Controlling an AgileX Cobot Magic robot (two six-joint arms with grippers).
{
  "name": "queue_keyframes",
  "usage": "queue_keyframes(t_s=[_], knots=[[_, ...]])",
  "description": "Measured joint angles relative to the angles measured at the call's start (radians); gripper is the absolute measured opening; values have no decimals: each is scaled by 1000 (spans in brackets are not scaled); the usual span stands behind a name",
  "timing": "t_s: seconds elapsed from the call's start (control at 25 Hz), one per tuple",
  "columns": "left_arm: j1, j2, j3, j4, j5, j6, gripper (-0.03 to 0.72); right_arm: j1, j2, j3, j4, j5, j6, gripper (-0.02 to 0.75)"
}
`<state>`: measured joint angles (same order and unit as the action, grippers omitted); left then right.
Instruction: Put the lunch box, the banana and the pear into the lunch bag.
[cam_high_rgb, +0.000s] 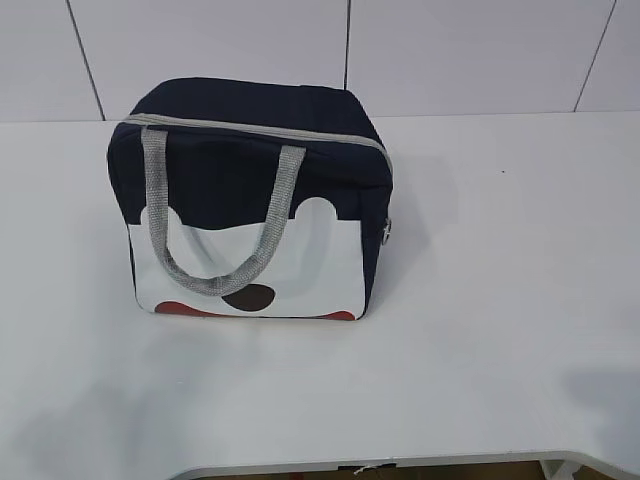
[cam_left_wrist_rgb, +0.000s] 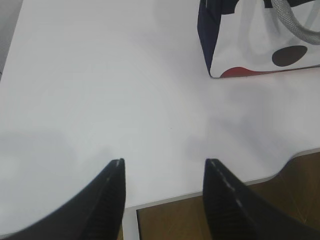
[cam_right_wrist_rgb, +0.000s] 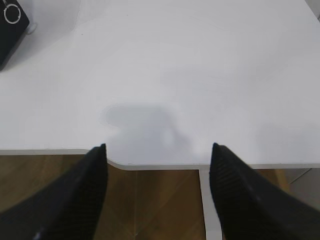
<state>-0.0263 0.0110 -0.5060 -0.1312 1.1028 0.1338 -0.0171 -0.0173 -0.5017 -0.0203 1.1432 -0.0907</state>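
Observation:
The lunch bag (cam_high_rgb: 250, 180) stands upright on the white table, left of middle. It is navy with a white, spotted front; its grey zipper (cam_high_rgb: 260, 130) runs shut along the top and a grey handle (cam_high_rgb: 210, 270) hangs down the front. A lower corner of the lunch bag (cam_left_wrist_rgb: 250, 55) shows at the top right of the left wrist view. The left gripper (cam_left_wrist_rgb: 165, 162) hangs open and empty over the table's front edge, well short of the bag. The right gripper (cam_right_wrist_rgb: 159, 146) is open and empty too, with the bag's ring pull (cam_right_wrist_rgb: 11, 13) far to its upper left. Lunch box, banana and pear are out of view.
The white table (cam_high_rgb: 500, 300) stretches bare to the right of the bag and in front of it. Its front edge (cam_right_wrist_rgb: 150, 166) curves inward at a cutout, with brown floor below. A tiled wall (cam_high_rgb: 450, 50) stands behind. Neither arm shows in the exterior view.

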Motion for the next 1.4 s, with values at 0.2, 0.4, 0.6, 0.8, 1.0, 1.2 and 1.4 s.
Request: queue_keyframes(t_s=[0.2, 0.4, 0.6, 0.8, 1.0, 1.2, 1.4], knots=[[0, 0, 0, 0, 0, 0, 361, 0, 0, 0, 0, 0, 0, 526], [0, 0, 0, 0, 0, 0, 361, 0, 0, 0, 0, 0, 0, 526], [0, 0, 0, 0, 0, 0, 360, 0, 0, 0, 0, 0, 0, 526], [0, 0, 0, 0, 0, 0, 359, 0, 0, 0, 0, 0, 0, 526], [0, 0, 0, 0, 0, 0, 359, 0, 0, 0, 0, 0, 0, 526], [0, 0, 0, 0, 0, 0, 359, 0, 0, 0, 0, 0, 0, 526], [0, 0, 0, 0, 0, 0, 359, 0, 0, 0, 0, -2, 0, 526]])
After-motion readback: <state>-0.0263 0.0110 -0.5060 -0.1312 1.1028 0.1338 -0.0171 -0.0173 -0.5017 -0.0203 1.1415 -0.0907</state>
